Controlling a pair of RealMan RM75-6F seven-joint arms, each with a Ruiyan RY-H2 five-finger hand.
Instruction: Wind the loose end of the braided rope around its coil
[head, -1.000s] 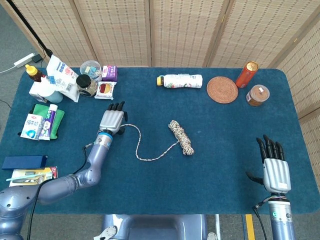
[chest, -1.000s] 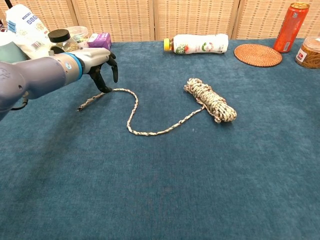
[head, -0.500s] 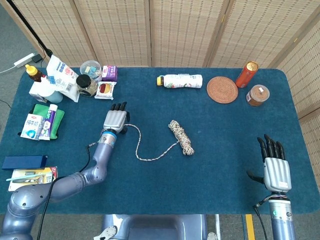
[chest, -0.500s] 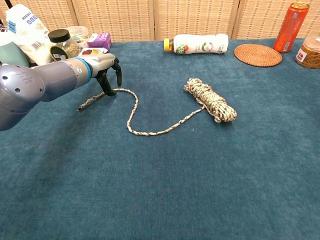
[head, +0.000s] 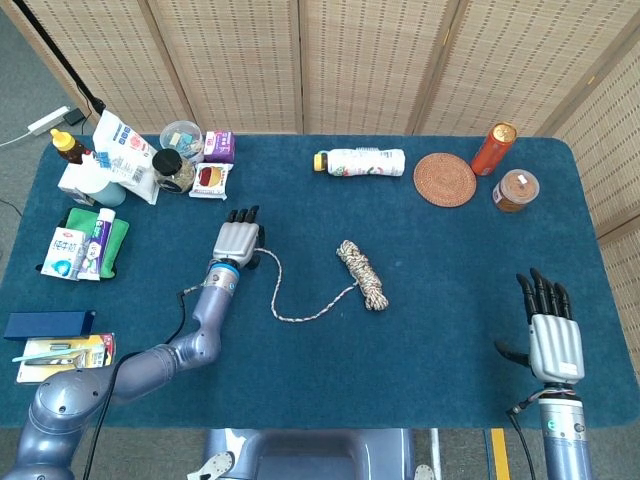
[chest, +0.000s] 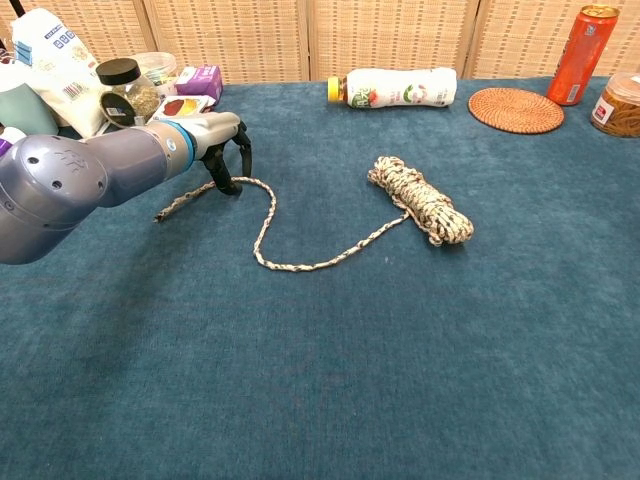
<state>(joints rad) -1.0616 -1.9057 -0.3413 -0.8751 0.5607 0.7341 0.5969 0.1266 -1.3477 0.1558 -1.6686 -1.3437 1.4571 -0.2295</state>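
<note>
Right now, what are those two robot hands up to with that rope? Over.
Left hand fingers down at the loose end, grip not confirmed. Right hand open, idle at the near table edge. Speckled braided rope coil untouched, tail unwound. Nothing in the way.

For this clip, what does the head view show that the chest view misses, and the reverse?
Only the head view shows the right hand, open and flat near the table's right front corner, plus the toothpaste tube, milk carton and blue box on the far left. Only the chest view shows the left hand's fingertips coming down at the rope from the side; whether they grip it is unclear. Both share the left hand, the coil with its loose end trailing left, the white bottle, the coaster and the orange can.
</note>
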